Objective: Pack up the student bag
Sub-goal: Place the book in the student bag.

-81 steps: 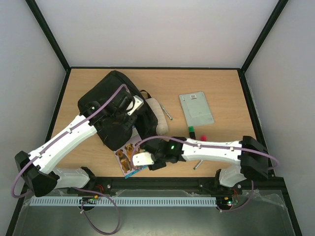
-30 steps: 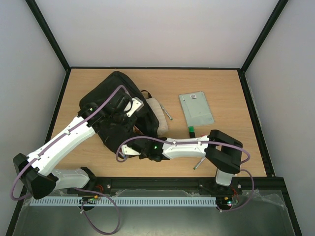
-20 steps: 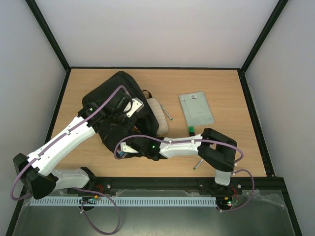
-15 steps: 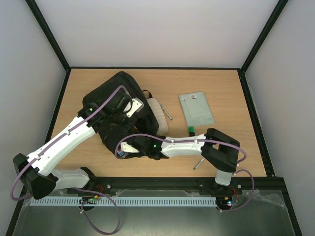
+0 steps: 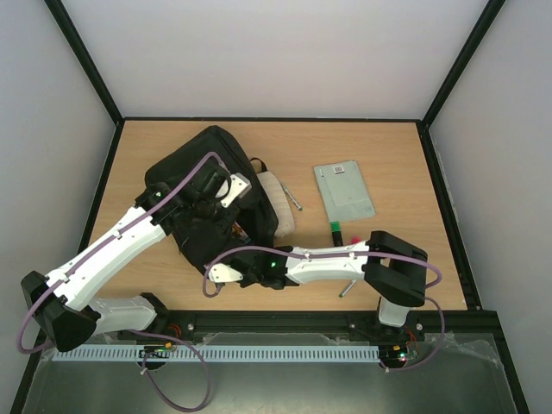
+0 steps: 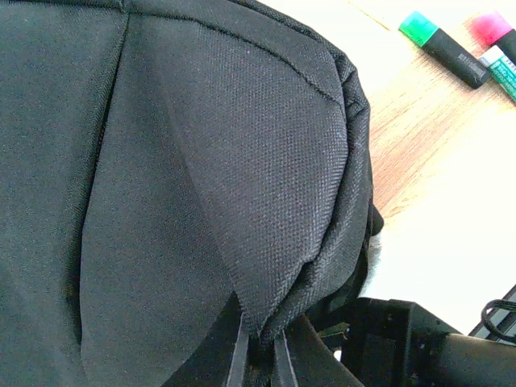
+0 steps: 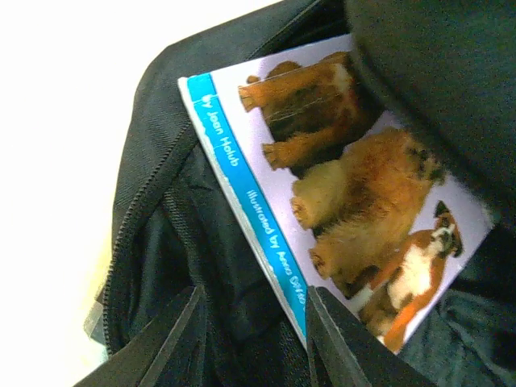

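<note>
Here, the student bag (image 5: 205, 148) lies left on the table (image 5: 388, 147), its fabric pinched by the left gripper (image 6: 260, 355); the right gripper (image 7: 254, 339) gapes by the half-inserted book (image 7: 355, 201); a slipping pinch could trap it.

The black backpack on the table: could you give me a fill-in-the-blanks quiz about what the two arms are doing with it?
1. The thin blue-edged picture book tucked into the large black fabric backpack shows three ___ on its cover.
2. The left gripper pinches a fold of the ___.
3. The right gripper, by the book's blue edge, is ___, not shut.
4. Beside the pink-capped marker lies one with a ___ cap.
Missing: dogs; backpack; open; green.
</note>
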Controlling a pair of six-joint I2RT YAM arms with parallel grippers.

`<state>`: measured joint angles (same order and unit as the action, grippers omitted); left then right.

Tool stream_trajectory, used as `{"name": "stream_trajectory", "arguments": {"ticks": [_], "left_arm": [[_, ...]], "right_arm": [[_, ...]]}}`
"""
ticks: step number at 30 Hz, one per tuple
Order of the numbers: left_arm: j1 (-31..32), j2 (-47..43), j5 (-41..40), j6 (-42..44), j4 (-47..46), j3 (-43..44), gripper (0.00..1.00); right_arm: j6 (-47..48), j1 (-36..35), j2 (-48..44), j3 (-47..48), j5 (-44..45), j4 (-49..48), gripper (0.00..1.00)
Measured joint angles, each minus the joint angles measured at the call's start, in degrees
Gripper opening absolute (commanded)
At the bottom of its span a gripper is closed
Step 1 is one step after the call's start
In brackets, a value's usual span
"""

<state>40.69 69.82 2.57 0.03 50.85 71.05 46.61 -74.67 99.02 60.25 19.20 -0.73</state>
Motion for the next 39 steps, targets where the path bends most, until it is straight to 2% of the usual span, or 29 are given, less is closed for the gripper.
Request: {"name": "stream_trajectory", "arguments": {"ticks": [7, 13, 20, 24, 31, 39], "left_arm": [[0.00, -0.13, 0.04, 0.00, 0.04, 0.00, 0.02], [-0.17, -0.33, -0.28, 0.02, 0.68, 0.00, 0.02], [-0.22, -0.37, -0.28, 0.15, 0.63, 0.00, 0.02], [-0.20, -0.81, 0.09, 0.26, 0.63, 0.00, 0.02], [-0.20, -1.53, -1.40, -0.26, -0.55, -1.77, 0.02], [-0.68, 1.64, -3.48, -1.53, -4.04, -4.44, 0.02]], "right_arm": [[2.51, -0.11, 5.09, 0.33, 1.79, -3.50, 0.35], [4.00, -0.37, 9.18, 1.95, 5.73, -9.51, 0.28], [4.39, -0.15, 11.15, 2.14, 8.33, -14.53, 0.28], [4.42, 0.39, 11.15, 2.27, 8.96, -15.30, 0.31], [-0.20, 0.85, 6.54, 4.59, 1.68, -2.91, 0.31], [-6.43, 1.57, -12.28, 3.67, -11.72, 12.15, 0.30]]}}
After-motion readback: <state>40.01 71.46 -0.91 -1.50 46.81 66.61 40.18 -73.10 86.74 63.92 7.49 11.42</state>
